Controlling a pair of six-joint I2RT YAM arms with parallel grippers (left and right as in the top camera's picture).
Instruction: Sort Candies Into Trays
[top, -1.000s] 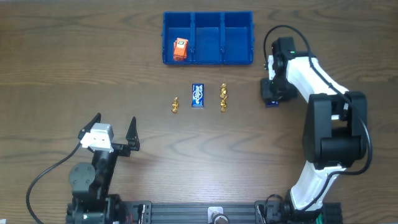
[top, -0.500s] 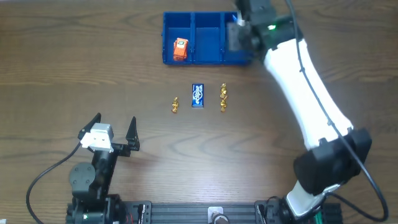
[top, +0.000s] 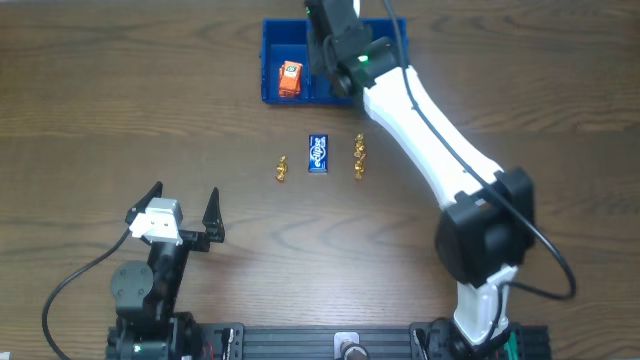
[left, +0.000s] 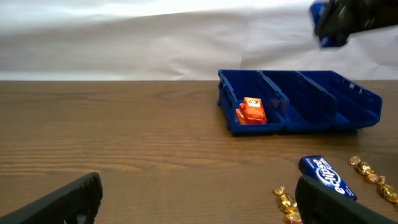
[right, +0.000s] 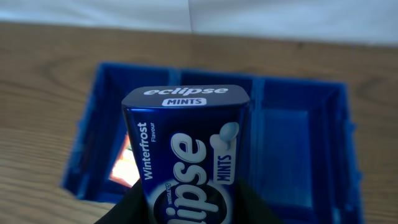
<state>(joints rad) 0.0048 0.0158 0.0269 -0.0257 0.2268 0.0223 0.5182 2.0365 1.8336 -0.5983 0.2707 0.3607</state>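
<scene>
The right hand (right: 189, 208) is closed on a dark blue mint tin (right: 186, 149), one finger pressed to each narrow side. The tin's long axis runs straight out along the fingers. Its rounded top end points away from the wrist and its broad printed face is turned to the wrist camera. Beyond that far end, lower down, lies the blue three-compartment tray (right: 298, 143). The hand hangs lifted above it (top: 335, 40), with the middle compartment directly beneath. An orange candy (top: 290, 79) lies in the end compartment, peeking past one side of the tin.

The left hand (top: 183, 205) is spread wide with nothing in it, low over the surface (top: 100, 120). Ahead of its fingertips, well short of the tray, lies a blue mint tin (left: 326, 177), its long axis running toward the tray. A single gold candy (top: 282, 168) lies on one side of this tin and a pair of gold candies (top: 359, 155) on the other.
</scene>
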